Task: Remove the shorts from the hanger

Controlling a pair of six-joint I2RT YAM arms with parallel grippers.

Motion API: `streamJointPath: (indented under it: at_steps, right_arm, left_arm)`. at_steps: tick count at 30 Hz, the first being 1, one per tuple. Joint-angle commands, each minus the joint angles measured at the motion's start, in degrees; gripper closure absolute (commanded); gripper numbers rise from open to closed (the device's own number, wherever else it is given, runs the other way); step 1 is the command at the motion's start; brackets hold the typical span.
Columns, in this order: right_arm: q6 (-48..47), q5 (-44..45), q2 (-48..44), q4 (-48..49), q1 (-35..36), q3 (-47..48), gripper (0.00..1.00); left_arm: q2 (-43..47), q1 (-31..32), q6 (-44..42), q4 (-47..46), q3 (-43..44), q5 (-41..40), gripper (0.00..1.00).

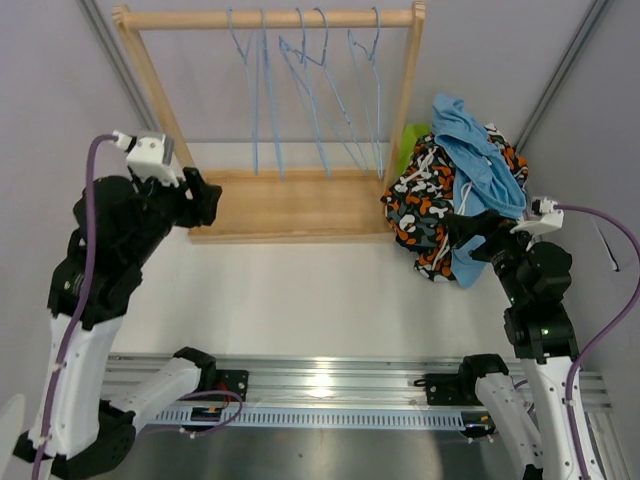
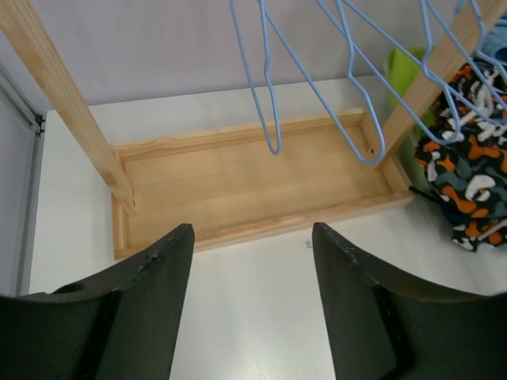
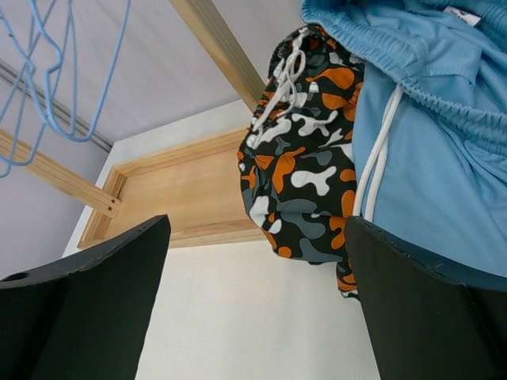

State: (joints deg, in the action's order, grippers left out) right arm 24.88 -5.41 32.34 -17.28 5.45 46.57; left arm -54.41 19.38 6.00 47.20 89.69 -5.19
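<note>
Light blue shorts (image 1: pixel 480 160) lie on top of camouflage shorts (image 1: pixel 425 205) in a pile on the table right of the wooden rack (image 1: pixel 290 205); a bit of lime green fabric (image 1: pixel 413 137) shows behind. Several bare blue hangers (image 1: pixel 320 90) hang from the rack's rail. My left gripper (image 1: pixel 205 200) is open and empty at the rack base's left end. My right gripper (image 1: pixel 465 228) is open and empty, just at the pile's near right edge. The right wrist view shows the camouflage shorts (image 3: pixel 305 174) and light blue shorts (image 3: pixel 428 142) close ahead. Navy and yellow shorts are hidden.
The rack's wooden base tray (image 2: pixel 238 178) and slanted posts (image 2: pixel 63 103) stand at the back. Grey walls close in on both sides. A metal rail (image 1: pixel 330 385) runs along the near edge. White table (image 1: pixel 300 290) lies between arms and rack.
</note>
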Motion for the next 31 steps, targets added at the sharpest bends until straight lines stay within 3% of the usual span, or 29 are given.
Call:
streamJointPath:
  at_steps: [1, 7, 12, 13, 14, 21, 31]
  right_arm:
    - [0.3, -0.2, -1.5, -2.5, 0.3, 6.0, 0.01]
    - [-1.6, -2.8, -1.1, -8.9, 0.3, 17.4, 0.00]
    - [-2.6, -7.6, -1.5, -11.1, 0.3, 25.9, 0.01]
    - [-2.6, -8.5, -1.4, -11.1, 0.3, 26.7, 0.00]
    - [-2.5, -9.6, -1.3, -11.3, 0.2, 27.3, 0.00]
    - [-1.9, -15.3, -0.8, -11.5, -1.7, 30.9, 0.01]
    - [-2.9, -13.9, 1.5, -13.6, -1.5, 31.7, 0.00]
  left_arm:
    - [4.2, 0.3, 1.6, 3.2, -1.3, 3.9, 0.32]
    - [11.2, 0.3, 2.7, 8.2, 3.1, 7.8, 0.25]
    - [15.5, 1.0, 3.4, 6.9, 2.2, 9.9, 0.19]
    - [16.0, 1.0, 3.4, 6.5, 1.7, 10.3, 0.17]
    - [16.0, 1.0, 3.3, 6.2, 1.1, 10.7, 0.01]
    - [16.6, 1.0, 3.1, 5.5, 1.0, 10.2, 0.01]
    - [18.0, 1.0, 3.1, 4.0, -0.5, 8.4, 0.01]
